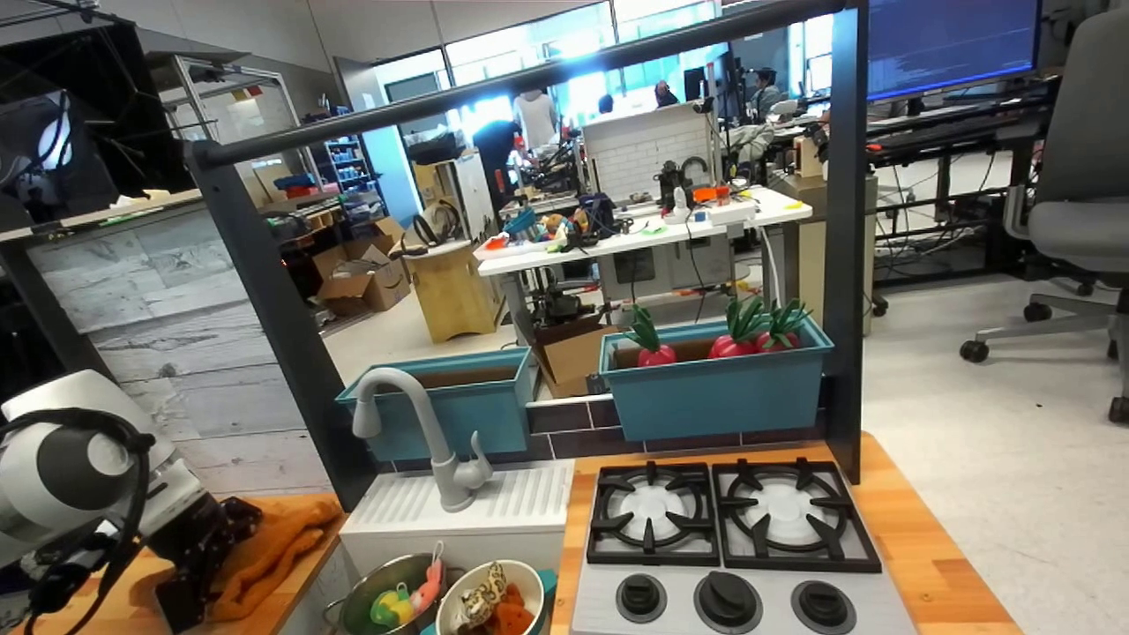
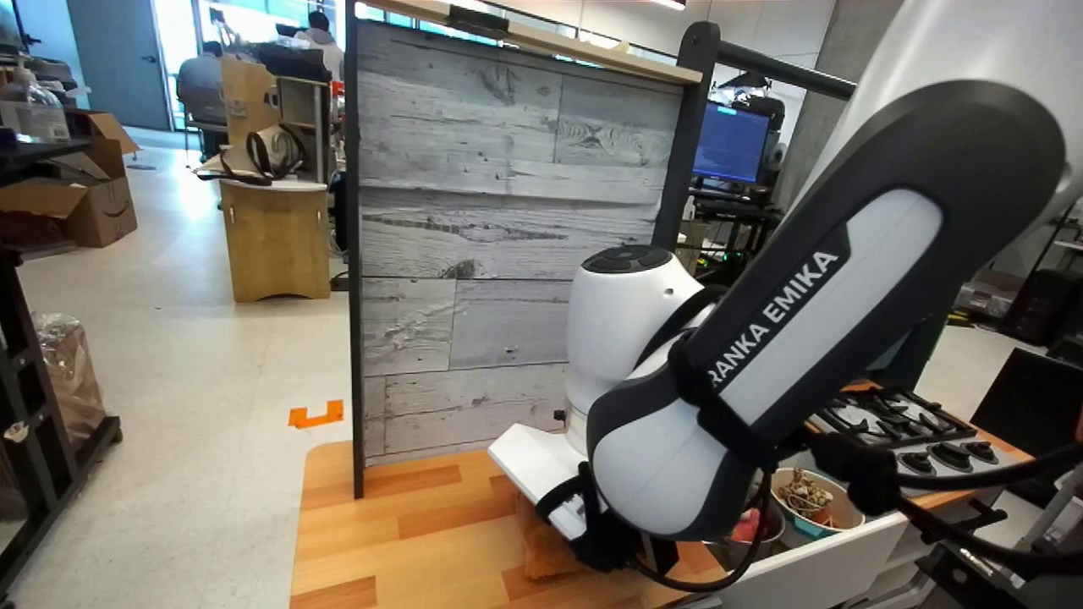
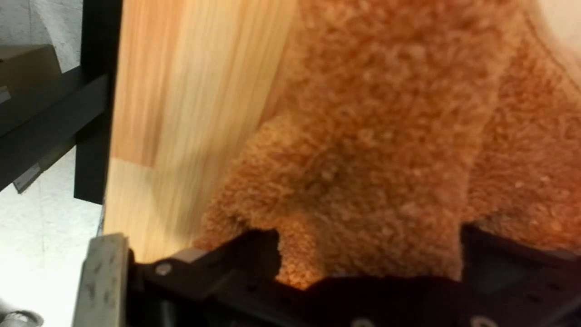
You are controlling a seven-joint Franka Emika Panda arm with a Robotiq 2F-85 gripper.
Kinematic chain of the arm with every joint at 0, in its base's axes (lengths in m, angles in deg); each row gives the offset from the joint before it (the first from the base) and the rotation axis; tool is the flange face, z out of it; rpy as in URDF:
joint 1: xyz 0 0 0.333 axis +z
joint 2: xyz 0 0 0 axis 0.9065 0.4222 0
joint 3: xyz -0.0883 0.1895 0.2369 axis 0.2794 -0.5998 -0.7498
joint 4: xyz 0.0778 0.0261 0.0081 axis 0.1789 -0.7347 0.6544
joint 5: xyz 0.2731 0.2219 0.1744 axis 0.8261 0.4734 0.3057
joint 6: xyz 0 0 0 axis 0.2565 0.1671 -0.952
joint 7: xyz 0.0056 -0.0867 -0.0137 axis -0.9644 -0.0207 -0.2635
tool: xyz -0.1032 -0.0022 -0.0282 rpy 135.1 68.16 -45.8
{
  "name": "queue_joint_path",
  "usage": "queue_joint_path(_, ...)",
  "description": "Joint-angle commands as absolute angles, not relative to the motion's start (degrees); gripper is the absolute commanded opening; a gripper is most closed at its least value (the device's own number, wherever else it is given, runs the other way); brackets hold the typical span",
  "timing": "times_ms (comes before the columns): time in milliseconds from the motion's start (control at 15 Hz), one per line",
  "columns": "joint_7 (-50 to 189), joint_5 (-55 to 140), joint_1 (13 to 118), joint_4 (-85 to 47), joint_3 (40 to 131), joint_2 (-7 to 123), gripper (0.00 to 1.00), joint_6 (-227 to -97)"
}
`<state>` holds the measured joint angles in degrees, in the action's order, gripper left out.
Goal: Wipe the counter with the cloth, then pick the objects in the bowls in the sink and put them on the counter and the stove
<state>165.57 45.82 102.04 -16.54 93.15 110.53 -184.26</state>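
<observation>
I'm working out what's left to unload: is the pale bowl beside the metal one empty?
No: in an exterior view, the pale bowl holds a spotted object and an orange object.

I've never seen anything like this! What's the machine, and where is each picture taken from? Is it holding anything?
You're looking at a robot arm, white and black. The two wide pictures come from cameras outside it; the close-up comes from a camera on the arm, looking past its hand. An orange cloth lies on the wooden counter. Nothing seems gripped: the hand's jaws stand wide apart with cloth between them. Nearby, bowls of toys sit in a sink beside a stove.
</observation>
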Motion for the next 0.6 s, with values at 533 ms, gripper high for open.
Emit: queue_joint_path(533, 165.5, 45.8, 103.2, -3.4, 88.6, 121.1, 1.00, -182.2)
